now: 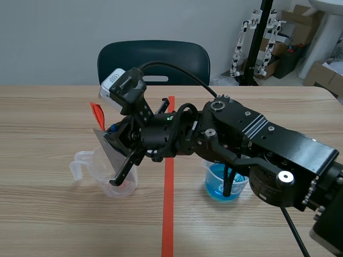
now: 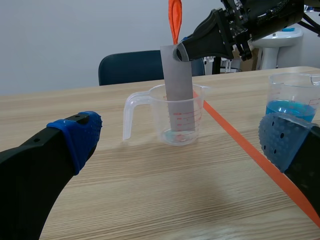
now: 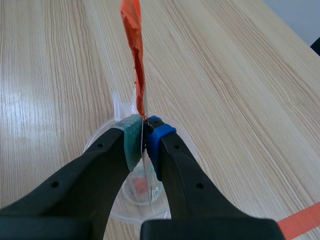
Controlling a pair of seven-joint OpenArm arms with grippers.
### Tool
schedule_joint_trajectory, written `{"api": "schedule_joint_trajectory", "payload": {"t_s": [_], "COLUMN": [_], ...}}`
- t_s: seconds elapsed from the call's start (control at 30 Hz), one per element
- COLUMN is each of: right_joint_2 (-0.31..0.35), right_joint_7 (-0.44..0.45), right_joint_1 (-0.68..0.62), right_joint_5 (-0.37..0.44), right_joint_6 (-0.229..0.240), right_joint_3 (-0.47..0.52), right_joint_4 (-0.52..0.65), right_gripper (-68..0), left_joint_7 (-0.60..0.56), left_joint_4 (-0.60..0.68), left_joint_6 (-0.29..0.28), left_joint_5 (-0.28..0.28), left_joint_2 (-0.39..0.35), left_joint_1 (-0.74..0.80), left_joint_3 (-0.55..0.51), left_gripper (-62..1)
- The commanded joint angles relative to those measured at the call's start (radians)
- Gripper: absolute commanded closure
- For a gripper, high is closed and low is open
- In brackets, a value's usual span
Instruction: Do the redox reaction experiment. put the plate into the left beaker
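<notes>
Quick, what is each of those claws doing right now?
Left gripper: open, holding nothing.
Right gripper: shut on the grey plate, its lower end inside the clear beaker.

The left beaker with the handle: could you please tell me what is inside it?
The lower end of the grey plate stands inside the left beaker, held by the right hand. Whether the plate touches the bottom cannot be told.

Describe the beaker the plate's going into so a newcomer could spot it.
Find the orange-red tape line on the wooden table. Left of it stands a clear handled beaker. Unlike the blue-liquid beaker across the line, it holds a grey plate gripped by the right hand.
</notes>
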Motion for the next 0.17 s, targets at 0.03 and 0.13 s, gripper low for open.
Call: {"api": "schedule_joint_trajectory", "payload": {"t_s": [0.03, 0.13], "right_joint_2": [-0.011, -0.011], "right_joint_7": [0.022, 0.022], "right_joint_1": [0.017, 0.017], "right_joint_5": [0.010, 0.010], "right_joint_6": [-0.004, -0.004], "right_joint_3": [0.007, 0.007], "right_joint_4": [0.013, 0.013], "right_gripper": [-0.6, -0.6], "left_joint_7": [-0.046, -0.046], "left_joint_4": [0.020, 0.020], "left_joint_6": [-0.002, -0.002], "left_joint_5": [0.000, 0.000], "left_joint_2": [-0.003, -0.003], "left_joint_1": [0.008, 0.008], "left_joint_3": [-0.001, -0.001], "left_gripper": [-62.3, -62.3]}}
